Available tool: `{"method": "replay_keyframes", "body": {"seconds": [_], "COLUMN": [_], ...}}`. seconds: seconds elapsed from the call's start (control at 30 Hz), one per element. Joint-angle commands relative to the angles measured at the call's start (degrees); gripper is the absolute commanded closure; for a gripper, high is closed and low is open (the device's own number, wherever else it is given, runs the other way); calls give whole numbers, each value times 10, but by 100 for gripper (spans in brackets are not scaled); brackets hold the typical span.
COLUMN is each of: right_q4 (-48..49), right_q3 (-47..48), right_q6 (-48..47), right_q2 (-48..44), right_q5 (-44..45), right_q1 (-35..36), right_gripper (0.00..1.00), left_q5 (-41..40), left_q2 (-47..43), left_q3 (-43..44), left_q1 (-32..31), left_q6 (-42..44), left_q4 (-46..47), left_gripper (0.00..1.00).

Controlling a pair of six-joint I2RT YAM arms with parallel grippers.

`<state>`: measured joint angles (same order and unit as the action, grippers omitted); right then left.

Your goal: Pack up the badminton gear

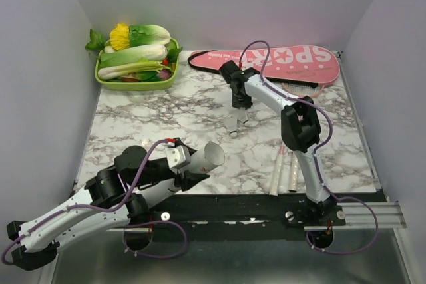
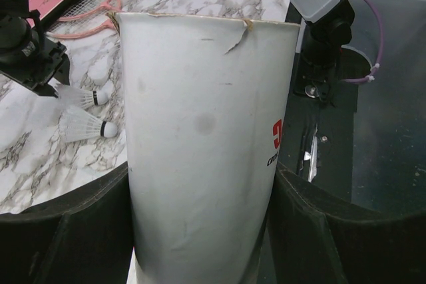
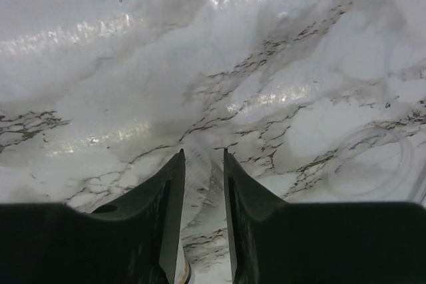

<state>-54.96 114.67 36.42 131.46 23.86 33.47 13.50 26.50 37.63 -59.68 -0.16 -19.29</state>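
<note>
A: Entry, starting at the near edge. Left gripper (image 2: 202,177)?

B: Jaws wide, clamped on the white tube (image 1: 203,157), one finger on each side of it. The tube is lifted off the marble table (image 1: 153,118). Its open mouth points away from the arm bases and to the right. The rim has a small tear and there is red print on the side.

A: Other items, placed against the tube?

B: To the right of its mouth and well apart, two racket handles lie side by side near the front edge. The rackets (image 1: 282,174) run away from there, and their heads are partly under the cover.

A: Right gripper (image 3: 203,154)?

B: It is beyond the tube's mouth, slightly right, pointing down at the table. Jaws are narrow. A shuttlecock (image 3: 202,184) lies on the table just below them.

A: Any others?

B: A second shuttlecock (image 2: 83,126) lies on its side just beside the first, on the tube's side of it.

A: Far end?

B: The pink SPORT cover (image 1: 286,61) lies flat along the back wall, far beyond the tube and to the right. A green tray (image 1: 133,86) of leafy vegetables sits far beyond the tube on the left, in the back corner.
</note>
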Motion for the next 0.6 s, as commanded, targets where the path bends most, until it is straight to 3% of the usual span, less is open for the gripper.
{"method": "replay_keyframes", "body": {"seconds": [0.0, 0.17, 0.2, 0.57], "right_q4": [11, 32, 35, 90], "right_q3": [-30, -67, -82, -197], "right_q6": [8, 9, 8, -14], "right_q2": [-6, -33, -38, -131], "right_q5": [-29, -54, -63, -83], "right_q1": [1, 3, 4, 20], "right_gripper": [69, 97, 99, 99], "left_q5": [0, -4, -6, -11], "left_q2": [-1, 8, 10, 31], "left_q3": [11, 12, 11, 8], "left_q1": [3, 3, 3, 3], "left_q6": [-16, -13, -12, -11], "left_q4": [14, 10, 9, 7], "left_gripper": [100, 100, 100, 100]}}
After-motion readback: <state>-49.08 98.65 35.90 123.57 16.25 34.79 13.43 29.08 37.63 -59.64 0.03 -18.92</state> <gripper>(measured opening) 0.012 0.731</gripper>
